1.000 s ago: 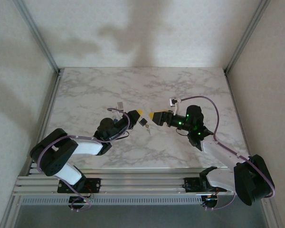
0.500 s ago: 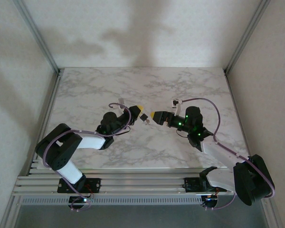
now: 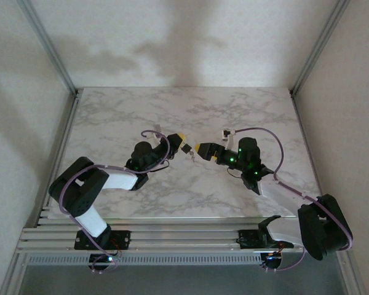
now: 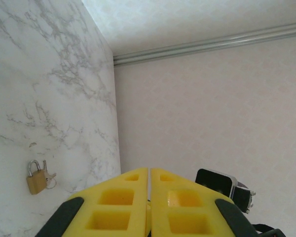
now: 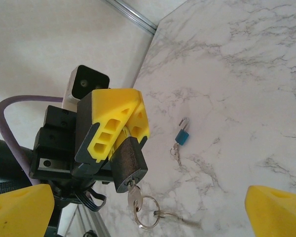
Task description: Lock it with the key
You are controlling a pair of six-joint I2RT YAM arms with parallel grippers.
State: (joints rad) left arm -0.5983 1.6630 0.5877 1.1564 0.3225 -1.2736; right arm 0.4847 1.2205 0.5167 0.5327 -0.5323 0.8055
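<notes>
Over the marble bench (image 3: 246, 110) the left hand (image 5: 126, 131) is clenched on the top of the padlock (image 5: 129, 160); the key (image 5: 134, 196) stands in its base, long axis pointing toward the right hand (image 3: 201, 149), which gapes empty just beside it

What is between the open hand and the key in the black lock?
Nothing that I can see. The left hand holds the black padlock up off the table, with the key sticking out underneath. The open right hand faces it, with just air between them.
</notes>
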